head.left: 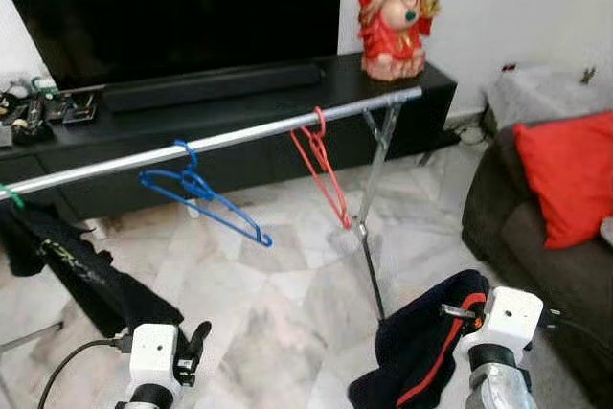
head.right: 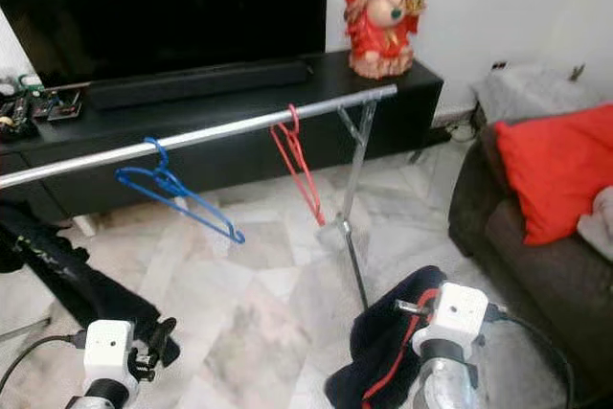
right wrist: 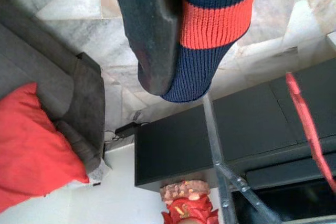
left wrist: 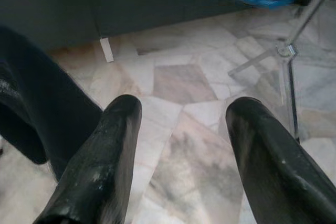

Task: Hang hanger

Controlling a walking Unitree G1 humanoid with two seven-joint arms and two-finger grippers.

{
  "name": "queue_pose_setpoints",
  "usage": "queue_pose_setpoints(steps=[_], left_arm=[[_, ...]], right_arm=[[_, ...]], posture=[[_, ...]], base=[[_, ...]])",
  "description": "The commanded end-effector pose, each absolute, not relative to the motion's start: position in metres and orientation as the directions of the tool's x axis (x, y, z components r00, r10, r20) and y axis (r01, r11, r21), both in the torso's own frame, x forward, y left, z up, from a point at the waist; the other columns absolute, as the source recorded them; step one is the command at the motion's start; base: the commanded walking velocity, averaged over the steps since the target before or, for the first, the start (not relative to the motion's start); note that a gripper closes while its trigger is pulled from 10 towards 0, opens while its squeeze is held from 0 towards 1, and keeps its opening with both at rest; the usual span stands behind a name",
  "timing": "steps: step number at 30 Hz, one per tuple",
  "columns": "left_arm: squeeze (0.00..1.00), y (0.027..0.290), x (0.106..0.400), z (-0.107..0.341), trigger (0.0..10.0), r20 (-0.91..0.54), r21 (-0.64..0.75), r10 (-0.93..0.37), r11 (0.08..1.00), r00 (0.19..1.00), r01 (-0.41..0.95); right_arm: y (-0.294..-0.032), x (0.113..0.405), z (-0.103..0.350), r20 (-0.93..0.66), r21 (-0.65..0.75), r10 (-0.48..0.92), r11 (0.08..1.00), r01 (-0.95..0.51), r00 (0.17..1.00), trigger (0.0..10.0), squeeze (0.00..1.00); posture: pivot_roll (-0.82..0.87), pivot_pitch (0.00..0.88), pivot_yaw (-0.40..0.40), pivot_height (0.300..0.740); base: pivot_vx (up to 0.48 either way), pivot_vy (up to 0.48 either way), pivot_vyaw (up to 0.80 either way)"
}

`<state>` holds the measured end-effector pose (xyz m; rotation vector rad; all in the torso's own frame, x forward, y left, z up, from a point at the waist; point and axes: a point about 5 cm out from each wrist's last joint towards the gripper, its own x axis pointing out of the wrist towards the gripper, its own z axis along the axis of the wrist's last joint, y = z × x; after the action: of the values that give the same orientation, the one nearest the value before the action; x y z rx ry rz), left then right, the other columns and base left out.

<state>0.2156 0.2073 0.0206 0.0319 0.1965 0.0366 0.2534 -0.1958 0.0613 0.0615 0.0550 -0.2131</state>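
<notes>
Right gripper (right wrist: 173, 51) at 5 o'clock, jaws clamped on navy-and-red garment (head.left: 421, 352). Left gripper (left wrist: 184, 145) at 7 o'clock, jaws wide, holding nothing. Blue hanger (head.left: 196, 193) & red hanger (head.left: 324, 174) hung on steel rail (head.left: 239, 137).

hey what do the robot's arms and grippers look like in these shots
Both arms are silver, each topped by a white boxy wrist block with small dark dots. The left gripper has two long, glossy black, rounded fingers, slightly scuffed. A black cable loops off the left wrist; another black cable runs off the right. The right gripper has a thick black finger too.
</notes>
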Motion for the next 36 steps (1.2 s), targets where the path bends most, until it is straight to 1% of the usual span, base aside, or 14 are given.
queue_pose_setpoints(steps=[1,21,34,36], left_arm=[[0.0,0.2114,0.2132,0.0196,10.0,-0.202,0.043,0.053,0.998,0.978,-0.045],[0.0,0.2092,0.2135,0.0186,10.0,-0.2,0.033,0.054,0.998,0.978,-0.049],[0.0,0.2123,0.2126,0.0188,10.0,-0.203,0.058,0.062,0.997,0.977,-0.051],[0.0,0.2124,0.2127,0.0195,10.0,-0.2,0.071,0.059,0.996,0.978,-0.045]], right_arm=[[-0.1927,0.2577,0.0677,-0.034,0.056,-0.196,0.979,0.197,0.98,10.0,0.0],[-0.1925,0.2609,0.0684,-0.032,0.051,-0.18,0.982,0.181,0.983,10.0,0.0],[-0.1873,0.2646,0.068,-0.03,0.049,-0.152,0.987,0.153,0.988,10.0,0.0],[-0.1859,0.2646,0.0685,-0.024,0.05,-0.146,0.988,0.148,0.989,10.0,0.0]], posture=[[-0.05,0.081,0.016,0.721],[-0.05,0.063,0.012,0.721],[-0.04,0.035,0.017,0.721],[-0.04,0.038,0.017,0.721]], base=[[0.326,0.0,0.0],[0.33,0.0,0.0],[0.0,0.0,0.0],[0.0,-0.251,0.0]])
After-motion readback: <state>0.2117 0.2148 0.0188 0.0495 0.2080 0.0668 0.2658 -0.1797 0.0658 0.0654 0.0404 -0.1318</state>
